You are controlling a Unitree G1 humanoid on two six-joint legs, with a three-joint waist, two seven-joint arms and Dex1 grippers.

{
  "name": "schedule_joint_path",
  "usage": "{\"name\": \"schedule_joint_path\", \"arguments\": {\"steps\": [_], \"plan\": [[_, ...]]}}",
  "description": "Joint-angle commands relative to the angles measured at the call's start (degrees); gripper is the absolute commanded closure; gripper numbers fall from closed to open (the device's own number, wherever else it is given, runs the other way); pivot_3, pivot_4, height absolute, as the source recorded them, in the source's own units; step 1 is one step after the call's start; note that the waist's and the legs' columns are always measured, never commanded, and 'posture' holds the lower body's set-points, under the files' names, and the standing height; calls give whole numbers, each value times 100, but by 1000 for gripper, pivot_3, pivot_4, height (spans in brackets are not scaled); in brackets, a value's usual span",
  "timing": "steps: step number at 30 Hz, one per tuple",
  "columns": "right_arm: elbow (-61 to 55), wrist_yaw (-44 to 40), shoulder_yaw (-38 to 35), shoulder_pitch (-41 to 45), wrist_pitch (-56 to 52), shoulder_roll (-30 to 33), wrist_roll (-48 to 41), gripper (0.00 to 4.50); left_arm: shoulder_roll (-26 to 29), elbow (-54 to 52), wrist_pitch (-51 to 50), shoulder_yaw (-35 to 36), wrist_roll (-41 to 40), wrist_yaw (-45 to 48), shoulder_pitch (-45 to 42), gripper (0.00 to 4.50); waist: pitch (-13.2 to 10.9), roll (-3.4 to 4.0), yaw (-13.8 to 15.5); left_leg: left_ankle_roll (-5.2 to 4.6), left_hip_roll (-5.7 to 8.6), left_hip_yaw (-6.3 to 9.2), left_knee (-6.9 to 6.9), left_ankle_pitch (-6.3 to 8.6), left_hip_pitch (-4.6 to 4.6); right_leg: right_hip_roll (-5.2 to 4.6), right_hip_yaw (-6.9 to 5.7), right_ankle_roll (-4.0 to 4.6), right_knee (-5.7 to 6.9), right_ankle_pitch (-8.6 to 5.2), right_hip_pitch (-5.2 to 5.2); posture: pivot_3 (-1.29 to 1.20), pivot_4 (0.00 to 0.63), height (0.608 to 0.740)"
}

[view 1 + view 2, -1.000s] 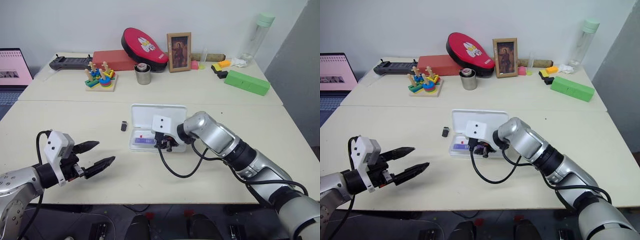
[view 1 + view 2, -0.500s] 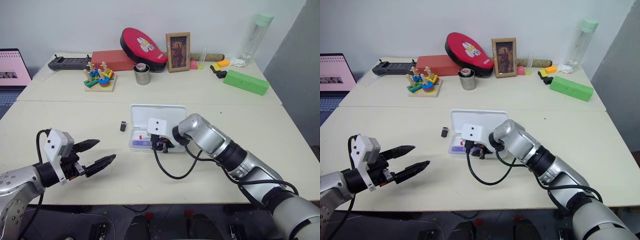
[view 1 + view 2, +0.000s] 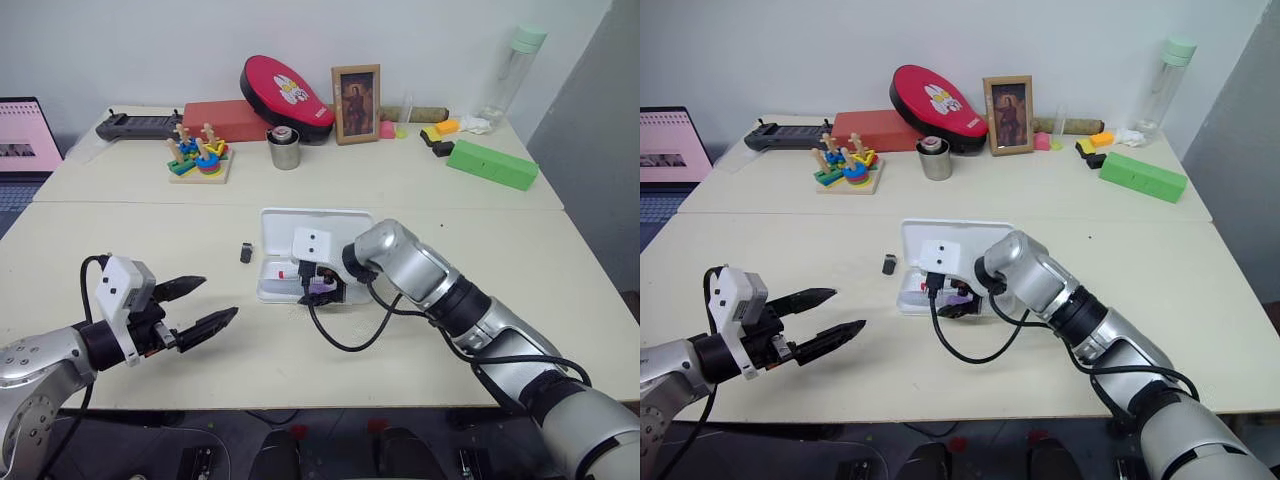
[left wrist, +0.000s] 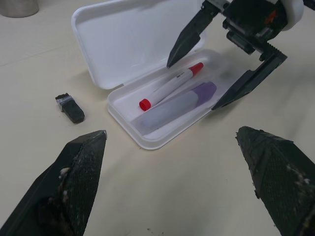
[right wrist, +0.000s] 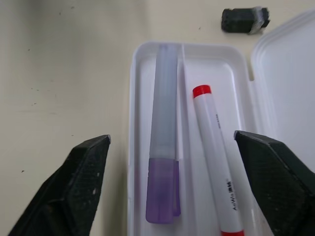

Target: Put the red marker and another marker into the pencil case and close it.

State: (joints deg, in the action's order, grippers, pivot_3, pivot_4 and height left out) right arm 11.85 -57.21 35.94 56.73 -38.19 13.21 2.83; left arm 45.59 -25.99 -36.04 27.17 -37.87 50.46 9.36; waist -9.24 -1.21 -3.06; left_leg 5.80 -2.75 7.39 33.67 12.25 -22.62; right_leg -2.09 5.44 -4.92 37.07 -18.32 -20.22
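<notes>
The white pencil case [image 3: 316,226] lies open at the middle of the near table, its lid flat behind the tray. In the tray the red marker [image 4: 171,86] and the purple marker [image 4: 177,104] rest side by side, also seen as the red marker [image 5: 214,162] and the purple marker [image 5: 165,132]. Just above them my right gripper [image 4: 192,84] hangs open, its fingers astride both and gripping neither. Off to the left, my left gripper [image 3: 218,298] is open above the bare table with nothing in it.
A small black object [image 3: 246,253] sits just left of the case. On the far table are a green block [image 3: 492,164], a stacking toy [image 3: 200,160], a metal cup [image 3: 285,148], a picture frame [image 3: 358,90] and a red pouch [image 3: 285,85]. A laptop [image 3: 25,135] stands at the left edge.
My right gripper's fingers have spread open over the tray, and the purple marker now lies free in it. The left gripper has begun to move slightly.
</notes>
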Motion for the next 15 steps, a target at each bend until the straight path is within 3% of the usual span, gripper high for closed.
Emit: {"name": "schedule_joint_path", "arguments": {"steps": [1, 8, 15], "plan": [[-597, -227, -331, 59, -78, 107, -233, 34, -94, 105, 10, 1, -41, -274, -275, 0, 0, 0, -7, 0, 0, 0, 0, 0, 1, 0, 0, 0, 0, 0, 0, 0, 150, 740], [-1578, -210, -1141, -276, -827, 299, -961, 34, -594, 1006, -296, -724, 848, -1843, -1337, 0, 0, 0, 24, 0, 2, 7, 2, 0, 2, 1, -4, -1, 0, 1, 5, 0, 150, 740], [-2046, 117, -1486, -527, -1283, 561, -1213, 34, -1353, 1609, -505, -1339, 1224, -2663, -2358, 0, 12, -19, 39, 0, 5, 14, 5, 0, -4, 1, -9, -3, 3, 3, 12, 0, 150, 740]]}}
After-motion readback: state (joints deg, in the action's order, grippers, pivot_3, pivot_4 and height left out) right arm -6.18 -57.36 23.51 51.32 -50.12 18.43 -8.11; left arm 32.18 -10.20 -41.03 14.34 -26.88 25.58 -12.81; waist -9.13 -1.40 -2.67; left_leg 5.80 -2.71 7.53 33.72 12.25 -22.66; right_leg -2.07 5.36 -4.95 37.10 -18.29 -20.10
